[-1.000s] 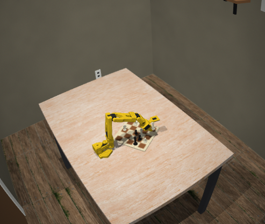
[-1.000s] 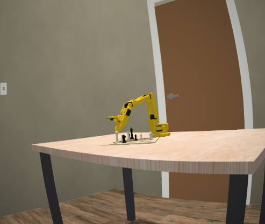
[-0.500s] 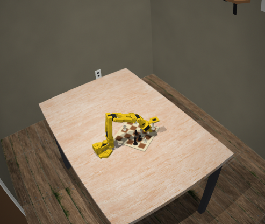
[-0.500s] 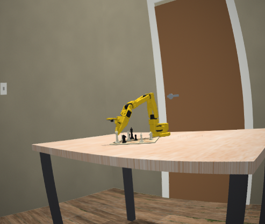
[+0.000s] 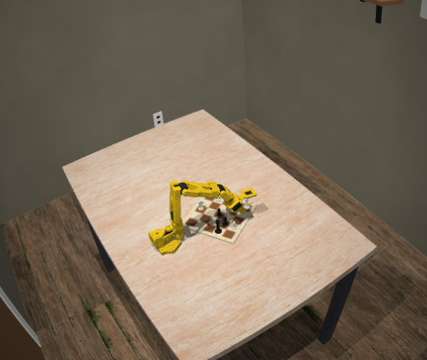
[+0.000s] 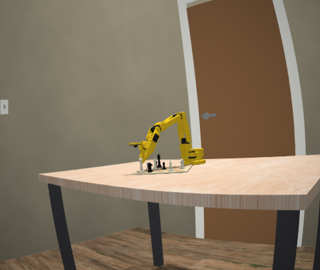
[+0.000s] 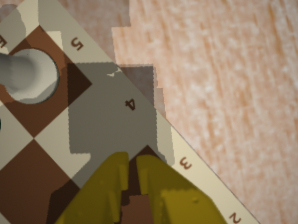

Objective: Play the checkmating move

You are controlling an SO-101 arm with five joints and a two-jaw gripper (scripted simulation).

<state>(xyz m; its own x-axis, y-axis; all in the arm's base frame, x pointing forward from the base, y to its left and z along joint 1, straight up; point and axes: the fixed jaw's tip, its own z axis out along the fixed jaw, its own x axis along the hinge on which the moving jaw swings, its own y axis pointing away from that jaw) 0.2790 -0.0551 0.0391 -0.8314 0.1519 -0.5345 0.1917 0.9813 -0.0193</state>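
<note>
A small chessboard point(image 5: 220, 218) lies on the table beside the yellow arm's base point(image 5: 164, 239). Several white and black pieces stand on it. My gripper point(image 7: 131, 167) is slightly open and empty, low over the board's edge by the rank labels 3 and 4. It also shows in the top view point(image 5: 241, 208) and the exterior view point(image 6: 142, 159). In the wrist view a white piece point(image 7: 27, 75) stands on a brown square near the 5 label, to the upper left of the jaws. The board's other pieces are out of the wrist view.
Black pieces point(image 5: 218, 220) stand mid-board, and white pieces point(image 5: 246, 203) stand near the far edge. The board's shadowed edge point(image 7: 165, 135) runs diagonally, with bare wood table to its right.
</note>
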